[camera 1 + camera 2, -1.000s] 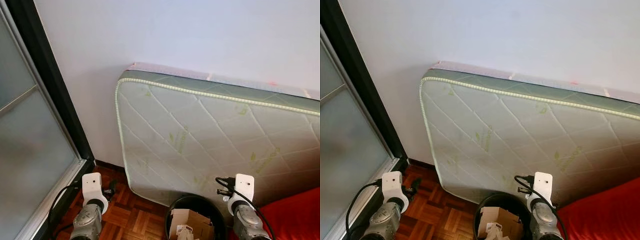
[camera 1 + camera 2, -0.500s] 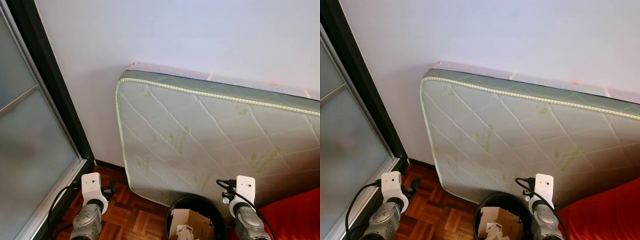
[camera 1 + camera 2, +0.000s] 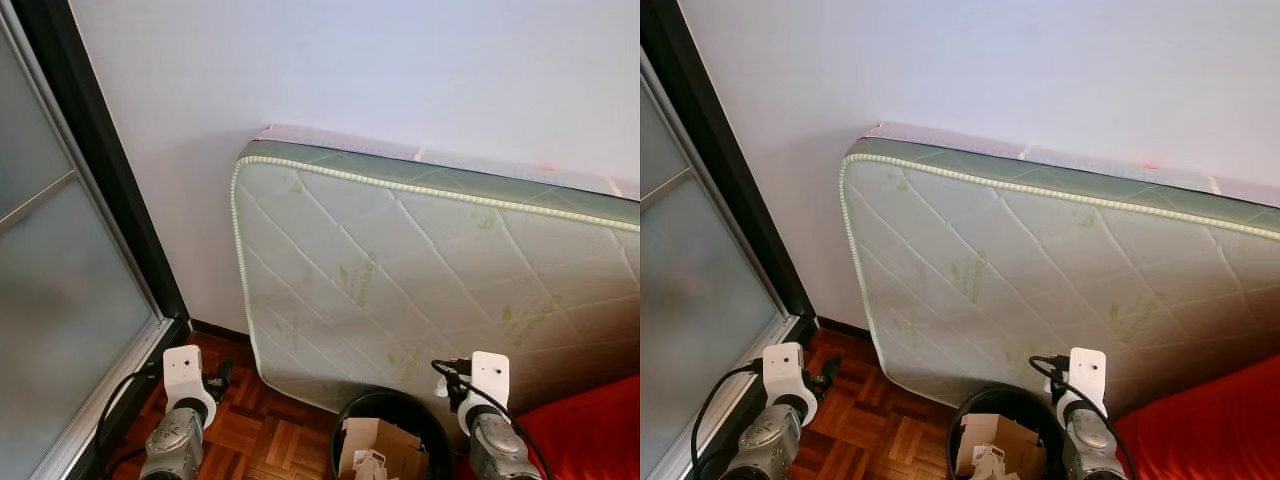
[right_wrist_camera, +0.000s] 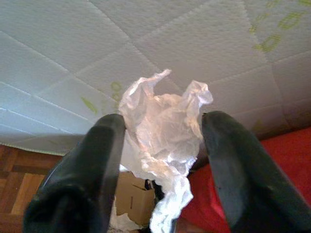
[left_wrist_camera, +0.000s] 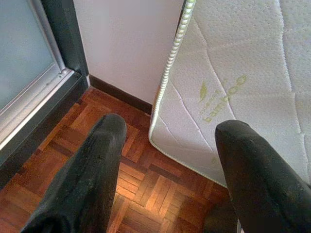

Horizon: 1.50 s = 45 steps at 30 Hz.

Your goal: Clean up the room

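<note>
Nearest, the right tool (image 4: 160, 145) is clamped on a crumpled white tissue (image 4: 163, 131), which is pinched between the two fingers (image 4: 92, 165), its loose tail trailing down past them. Just beyond, at about 7 o'clock from that tool in the head views, stands the black bin (image 3: 392, 408), already holding cardboard scraps (image 3: 382, 445); the right arm is the nearer one, so the drop looks like a short move down and to the robot's left. The left tool (image 5: 167, 160) hangs over the parquet floor (image 5: 141, 189), fingers apart and empty. Farthest, a quilted mattress (image 3: 420, 280) leans against the wall (image 3: 350, 70), its long axis running 9 to 3 o'clock.
</note>
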Motion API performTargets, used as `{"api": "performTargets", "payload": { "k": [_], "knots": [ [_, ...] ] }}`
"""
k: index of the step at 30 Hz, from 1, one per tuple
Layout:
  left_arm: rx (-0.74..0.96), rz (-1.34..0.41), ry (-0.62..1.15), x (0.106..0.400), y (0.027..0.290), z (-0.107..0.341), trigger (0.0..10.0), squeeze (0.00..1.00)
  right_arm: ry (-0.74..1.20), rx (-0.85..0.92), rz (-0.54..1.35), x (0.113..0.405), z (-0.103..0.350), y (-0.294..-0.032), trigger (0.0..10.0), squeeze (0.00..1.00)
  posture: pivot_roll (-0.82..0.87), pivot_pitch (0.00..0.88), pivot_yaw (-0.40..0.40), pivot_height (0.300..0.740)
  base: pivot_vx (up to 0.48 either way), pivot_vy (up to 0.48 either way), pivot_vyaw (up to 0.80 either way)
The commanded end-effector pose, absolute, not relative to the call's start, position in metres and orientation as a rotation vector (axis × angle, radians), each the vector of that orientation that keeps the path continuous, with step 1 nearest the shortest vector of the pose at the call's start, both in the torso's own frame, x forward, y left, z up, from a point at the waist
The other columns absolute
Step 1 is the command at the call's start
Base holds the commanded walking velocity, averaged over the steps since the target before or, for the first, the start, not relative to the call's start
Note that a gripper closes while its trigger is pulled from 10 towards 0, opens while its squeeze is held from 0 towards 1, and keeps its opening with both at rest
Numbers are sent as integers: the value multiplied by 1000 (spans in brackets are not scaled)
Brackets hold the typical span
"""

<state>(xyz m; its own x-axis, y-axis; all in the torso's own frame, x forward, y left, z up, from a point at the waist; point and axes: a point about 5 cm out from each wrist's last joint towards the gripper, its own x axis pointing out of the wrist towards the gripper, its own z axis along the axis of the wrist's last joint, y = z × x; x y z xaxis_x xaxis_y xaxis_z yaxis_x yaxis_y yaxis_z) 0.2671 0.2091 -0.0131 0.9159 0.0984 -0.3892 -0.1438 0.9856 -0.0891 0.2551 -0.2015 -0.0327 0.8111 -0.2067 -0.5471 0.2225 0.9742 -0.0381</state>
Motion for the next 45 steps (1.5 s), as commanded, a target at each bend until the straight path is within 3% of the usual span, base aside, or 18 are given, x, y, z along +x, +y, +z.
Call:
{"api": "performTargets", "payload": {
  "k": [1, 17, 28, 35, 36, 37, 45],
  "knots": [
    [-113, 122, 400, 268, 210, -13, 10000, 0, 608, 29, -226, 251, -36, -202, 10000, 1000, 90, 0, -71, 740, 0, 0, 0],
    [-116, 122, 404, 268, 209, -13, 10000, 0, 648, 9, -217, 247, -41, -201, 10000, 1000, 92, 0, -71, 740, 0, 0, 0],
    [-115, 123, 409, 267, 210, -14, 10000, 0, 723, -223, -209, 237, -47, -210, 10000, 1000, 96, 0, -73, 740, 0, 0, 0],
    [-115, 123, 411, 267, 210, -14, 10000, 0, 728, -158, -204, 236, -48, -206, 10000, 1000, 94, 0, -72, 740, 0, 0, 0],
    [-115, 124, 411, 267, 210, -14, 10000, 0, 725, -123, -196, 237, -49, -204, 10000, 914, 94, 0, -72, 740, 0, 0, 0],
    [-115, 124, 411, 267, 210, -14, 10000, 0, 714, -75, -180, 238, -48, -200, 10000, 0, 95, 0, -72, 740, 0, 0, 0],
    [-120, 131, 418, 267, 210, -14, 10000, 0, 726, 12, -122, 238, -51, -189, 10000, 0, 95, 0, -72, 740, 0, 0, 0]
  ]
}}
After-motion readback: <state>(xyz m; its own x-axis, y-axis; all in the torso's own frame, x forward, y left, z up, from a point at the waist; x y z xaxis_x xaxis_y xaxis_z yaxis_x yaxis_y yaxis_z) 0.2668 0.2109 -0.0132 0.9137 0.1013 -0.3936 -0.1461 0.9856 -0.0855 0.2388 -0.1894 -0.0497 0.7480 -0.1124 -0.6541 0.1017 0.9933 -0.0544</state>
